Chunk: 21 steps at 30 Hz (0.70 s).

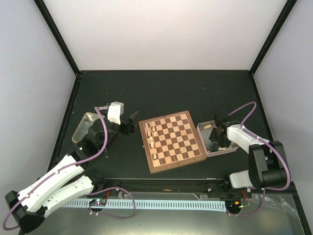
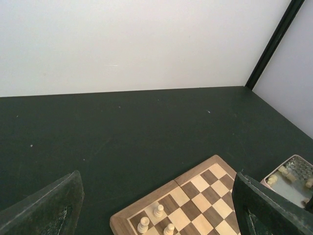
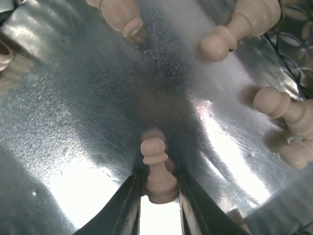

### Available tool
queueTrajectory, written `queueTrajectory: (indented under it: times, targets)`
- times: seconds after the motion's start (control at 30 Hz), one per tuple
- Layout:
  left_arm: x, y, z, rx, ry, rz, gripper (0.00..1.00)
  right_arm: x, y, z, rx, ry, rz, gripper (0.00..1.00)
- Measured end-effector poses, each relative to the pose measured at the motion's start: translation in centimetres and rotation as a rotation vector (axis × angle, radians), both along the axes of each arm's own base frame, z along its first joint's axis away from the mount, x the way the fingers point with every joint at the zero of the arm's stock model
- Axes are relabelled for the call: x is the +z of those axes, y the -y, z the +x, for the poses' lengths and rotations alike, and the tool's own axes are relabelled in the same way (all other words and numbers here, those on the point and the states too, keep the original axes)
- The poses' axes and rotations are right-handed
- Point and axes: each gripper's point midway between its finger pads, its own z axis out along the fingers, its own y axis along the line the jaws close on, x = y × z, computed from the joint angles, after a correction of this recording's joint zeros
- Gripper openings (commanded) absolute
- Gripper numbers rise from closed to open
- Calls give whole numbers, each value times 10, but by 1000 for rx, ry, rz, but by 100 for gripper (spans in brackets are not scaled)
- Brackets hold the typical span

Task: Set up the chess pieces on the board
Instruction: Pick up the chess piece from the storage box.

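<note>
The chessboard (image 1: 171,141) lies tilted in the middle of the table, with several pale pieces (image 1: 152,136) standing along its left side. In the left wrist view its corner (image 2: 195,200) shows with three pale pieces (image 2: 157,210). My left gripper (image 1: 129,122) is open and empty, just left of the board. My right gripper (image 1: 216,138) is down inside the silver tin (image 1: 230,151), shut on a pale pawn (image 3: 157,171) at its base. Other pale pieces (image 3: 242,27) lie loose on the tin floor. No dark pieces show.
A second tin (image 1: 82,127) sits at the left under my left arm. The silver tin is also seen at the right edge of the left wrist view (image 2: 291,178). A pale cable rail (image 1: 156,203) runs along the near edge.
</note>
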Motion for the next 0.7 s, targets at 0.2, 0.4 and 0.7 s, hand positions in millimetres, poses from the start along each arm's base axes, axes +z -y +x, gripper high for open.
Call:
queueTrajectory:
  times: [0.2,0.4,0.7]
  targets:
    - [0,0,0,1,-2,-4,85,0,0,2,8,6,-1,19]
    - [0,0,0,1,-3,-6,85,0,0,5,28,10,-13,18]
    - [-4,4,2,-11,-14,-5,85,8,-3,10,60,48,0,9]
